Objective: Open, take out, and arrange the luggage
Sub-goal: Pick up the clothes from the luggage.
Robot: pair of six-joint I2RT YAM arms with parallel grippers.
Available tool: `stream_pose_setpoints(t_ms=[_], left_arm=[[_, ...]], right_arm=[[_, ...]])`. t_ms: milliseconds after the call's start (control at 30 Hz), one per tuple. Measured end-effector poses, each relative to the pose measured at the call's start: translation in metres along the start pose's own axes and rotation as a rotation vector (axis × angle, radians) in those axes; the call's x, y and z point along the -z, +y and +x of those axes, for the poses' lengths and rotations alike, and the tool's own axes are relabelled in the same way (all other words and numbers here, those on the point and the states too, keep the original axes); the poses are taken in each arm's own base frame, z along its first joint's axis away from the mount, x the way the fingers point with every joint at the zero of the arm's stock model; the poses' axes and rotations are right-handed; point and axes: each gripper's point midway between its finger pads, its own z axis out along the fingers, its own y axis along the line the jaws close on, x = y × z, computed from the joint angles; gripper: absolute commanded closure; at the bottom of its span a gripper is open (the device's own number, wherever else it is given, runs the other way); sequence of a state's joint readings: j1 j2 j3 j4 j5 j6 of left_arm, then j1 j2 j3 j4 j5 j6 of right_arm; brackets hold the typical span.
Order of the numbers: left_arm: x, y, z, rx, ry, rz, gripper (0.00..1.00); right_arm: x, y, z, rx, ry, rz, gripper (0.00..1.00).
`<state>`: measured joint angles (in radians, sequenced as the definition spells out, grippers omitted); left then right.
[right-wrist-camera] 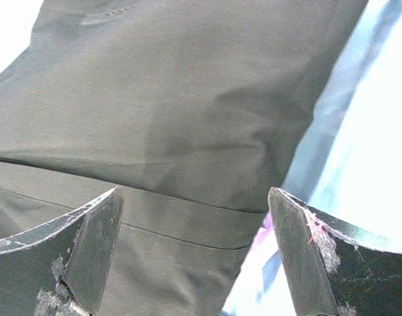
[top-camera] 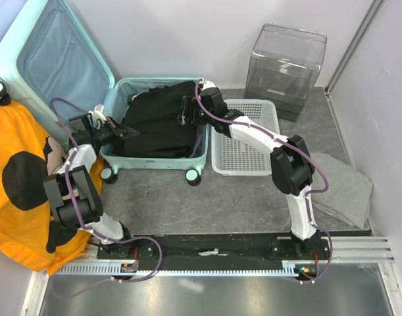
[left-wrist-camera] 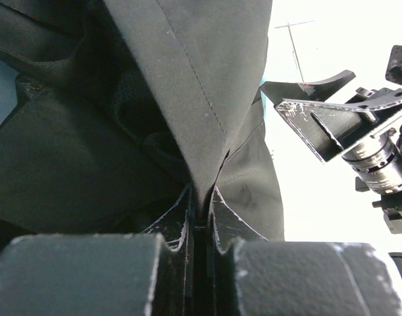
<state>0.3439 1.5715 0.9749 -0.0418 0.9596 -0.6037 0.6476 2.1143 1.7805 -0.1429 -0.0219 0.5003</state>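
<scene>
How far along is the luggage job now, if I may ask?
Done: the luggage lies open. In hand: the left hand is shut on a fold of the black garment inside; the right hand hovers open over it. Left: lifting the garment out and arranging it.

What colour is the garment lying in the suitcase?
The garment is black, clearest in the top external view.

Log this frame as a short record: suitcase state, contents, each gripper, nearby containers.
luggage: open, lid raised
contents: black garment in lower shell
left gripper: shut on a fold of the black garment
right gripper: open, over the garment's right edge
nearby: white basket right of luggage; clear box behind basket
</scene>
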Motion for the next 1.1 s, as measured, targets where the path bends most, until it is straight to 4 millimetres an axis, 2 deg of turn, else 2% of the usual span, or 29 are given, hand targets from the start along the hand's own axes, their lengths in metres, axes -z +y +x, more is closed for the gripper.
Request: stream_pose_setpoints(t_ms=[233, 400, 667, 900, 1000, 1100], left_arm=[[0.002, 0.001, -0.002, 0.005, -0.006, -0.002, 0.99], [0.005, 0.004, -0.005, 0.010, -0.017, -0.007, 0.98], [0.007, 0.006, -0.008, 0.013, -0.025, -0.010, 0.98], [0.009, 0.007, -0.009, 0.018, -0.030, -0.012, 0.98], [0.009, 0.007, -0.009, 0.023, -0.031, -0.012, 0.99], [0.009, 0.007, -0.009, 0.021, -0.037, -0.010, 0.98]], right_arm=[[-0.001, -0.005, 0.001, -0.027, 0.005, 0.001, 0.02], [-0.017, -0.010, 0.012, -0.046, 0.024, 0.007, 0.02], [-0.024, -0.005, 0.010, -0.079, 0.007, 0.013, 0.02], [-0.023, -0.016, 0.009, -0.061, -0.045, 0.148, 0.02], [-0.021, -0.015, 0.011, -0.042, -0.046, 0.207, 0.02], [-0.027, -0.013, 0.015, -0.035, -0.041, 0.239, 0.02]])
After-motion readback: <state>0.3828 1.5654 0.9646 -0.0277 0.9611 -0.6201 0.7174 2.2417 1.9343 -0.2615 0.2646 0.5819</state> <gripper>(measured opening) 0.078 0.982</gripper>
